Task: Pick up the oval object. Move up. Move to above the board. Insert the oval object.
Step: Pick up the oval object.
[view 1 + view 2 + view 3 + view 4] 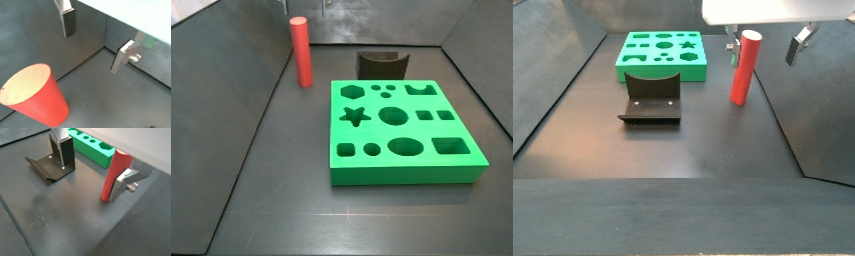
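I'm seeing the red peg (pixel 301 52) standing upright near the back-left wall, well apart from the green board (pixel 405 133); gripper's fingertips are showing at the top edge here.

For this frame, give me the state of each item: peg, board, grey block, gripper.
Red peg: standing upright on the floor, not held, beside the board.
Green board: flat on the floor, all visible cutouts empty.
Dark grey curved block: resting on the floor next to the board, untouched.
Gripper: open, above the floor with nothing between its fingers; whether the far finger touches the peg cannot be told.
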{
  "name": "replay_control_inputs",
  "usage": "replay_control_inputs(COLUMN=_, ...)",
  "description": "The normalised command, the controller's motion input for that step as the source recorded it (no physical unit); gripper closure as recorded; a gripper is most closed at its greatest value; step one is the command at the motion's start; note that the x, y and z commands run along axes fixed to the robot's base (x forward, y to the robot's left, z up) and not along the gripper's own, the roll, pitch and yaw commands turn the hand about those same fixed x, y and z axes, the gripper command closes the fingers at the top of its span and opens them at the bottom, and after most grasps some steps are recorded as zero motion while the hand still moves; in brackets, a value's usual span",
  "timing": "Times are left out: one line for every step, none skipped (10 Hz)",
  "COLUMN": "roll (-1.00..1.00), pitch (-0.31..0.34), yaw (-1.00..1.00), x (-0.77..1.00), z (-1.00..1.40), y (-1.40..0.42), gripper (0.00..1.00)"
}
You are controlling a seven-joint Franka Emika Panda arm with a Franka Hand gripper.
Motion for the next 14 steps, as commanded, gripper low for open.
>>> replay_control_inputs(roll=0.04, pitch=-0.037, yaw=0.16, x=-0.16, z=-0.23, y=-0.13, gripper=0.0)
replay_control_inputs(roll=0.02, pitch=-0.039, yaw=0.15, x=-0.14, z=-0.15, y=-0.12, gripper=0.0)
replay_control_inputs(roll=0.0, pitch=-0.05, yaw=0.15, x=-0.08, z=-0.04, y=-0.16, gripper=0.0)
replay_control_inputs(roll=0.0, pitch=-0.067, yaw=0.13, x=-0.01, z=-0.03, y=-0.23, gripper=0.0)
replay_control_inputs(roll=0.0, pitch=-0.063, yaw=0.12, x=0.0, z=0.0, y=-0.29, gripper=0.0)
replay_control_inputs(roll=-0.03, pitch=-0.064, yaw=0.11, x=0.0, z=0.04, y=-0.25, gripper=0.0)
replay_control_inputs(roll=-0.01, pitch=-0.044, yaw=0.11, x=0.0, z=0.0, y=-0.24, gripper=0.0)
replay_control_inputs(roll=-0.01, pitch=-0.054, yaw=0.11, x=0.0, z=0.0, y=-0.25, gripper=0.0)
replay_control_inputs(roll=0.0, pitch=-0.067, yaw=0.11, x=0.0, z=0.0, y=-0.26, gripper=0.0)
replay_control_inputs(roll=0.0, pitch=-0.096, yaw=0.13, x=-0.05, z=-0.13, y=-0.29, gripper=0.0)
replay_control_inputs(roll=0.05, pitch=-0.099, yaw=0.13, x=-0.15, z=-0.33, y=-0.31, gripper=0.0)
replay_control_inputs(roll=0.05, pitch=-0.11, yaw=0.11, x=-0.16, z=-0.34, y=-0.34, gripper=0.0)
replay_control_inputs(roll=0.03, pitch=-0.1, yaw=0.11, x=-0.16, z=-0.29, y=-0.29, gripper=0.0)
replay_control_inputs(roll=0.0, pitch=-0.103, yaw=0.04, x=-0.09, z=-0.11, y=-0.26, gripper=0.0)
